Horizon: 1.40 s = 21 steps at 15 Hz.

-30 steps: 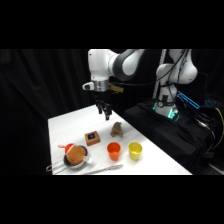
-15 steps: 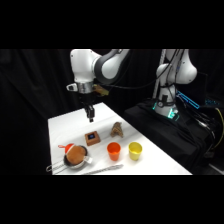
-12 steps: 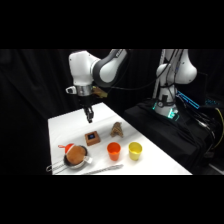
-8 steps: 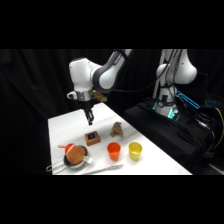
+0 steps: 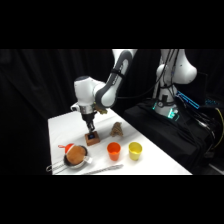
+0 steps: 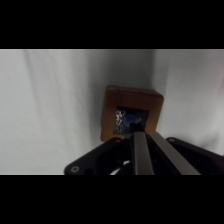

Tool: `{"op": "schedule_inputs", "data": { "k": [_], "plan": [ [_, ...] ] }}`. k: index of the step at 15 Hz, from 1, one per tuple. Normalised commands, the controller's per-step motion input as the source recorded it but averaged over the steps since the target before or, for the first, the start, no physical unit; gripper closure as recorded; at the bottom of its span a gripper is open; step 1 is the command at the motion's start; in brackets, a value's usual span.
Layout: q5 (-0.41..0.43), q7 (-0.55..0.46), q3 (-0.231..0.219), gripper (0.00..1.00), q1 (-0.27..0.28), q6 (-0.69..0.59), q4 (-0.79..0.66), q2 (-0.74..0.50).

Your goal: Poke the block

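Note:
The block [image 5: 92,139], a small brown wooden cube with a dark blue square on top, sits mid-table. In the wrist view the block [image 6: 150,102] fills the centre. My gripper [image 5: 91,131] has come straight down onto it. In the wrist view the gripper [image 6: 139,134] is shut, its fingers pressed together, and their tips rest on the blue square. Nothing is held between them.
A brown lumpy figure [image 5: 117,129] stands right of the block. An orange cup [image 5: 114,150] and a yellow cup [image 5: 134,150] stand nearer the front edge. A bowl [image 5: 86,160] with a brown object sits at front left, with metal tongs [image 5: 102,169] beside it.
The gripper swung from over the table's back to above the block, then dropped until its tips met the block's top. The block has not visibly shifted.

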Motion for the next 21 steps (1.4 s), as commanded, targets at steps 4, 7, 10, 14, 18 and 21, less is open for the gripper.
{"op": "schedule_inputs", "data": {
  "k": [4, 7, 10, 14, 18, 21],
  "plan": [
    [-0.140, 0.09, 0.022, 1.00, -0.025, 0.17, 0.18, 0.21],
    [-0.109, 0.09, 0.042, 1.00, -0.033, -0.08, 0.05, -0.08],
    [-0.075, 0.05, 0.081, 1.00, -0.047, -0.33, -0.11, -0.42],
    [-0.058, 0.06, 0.062, 1.00, -0.021, -0.48, -0.09, -0.48],
    [-0.126, 0.14, -0.015, 0.69, 0.036, -0.51, 0.00, -0.37],
    [-0.135, 0.16, -0.021, 0.47, 0.050, -0.40, 0.03, -0.28]
  ]
}}
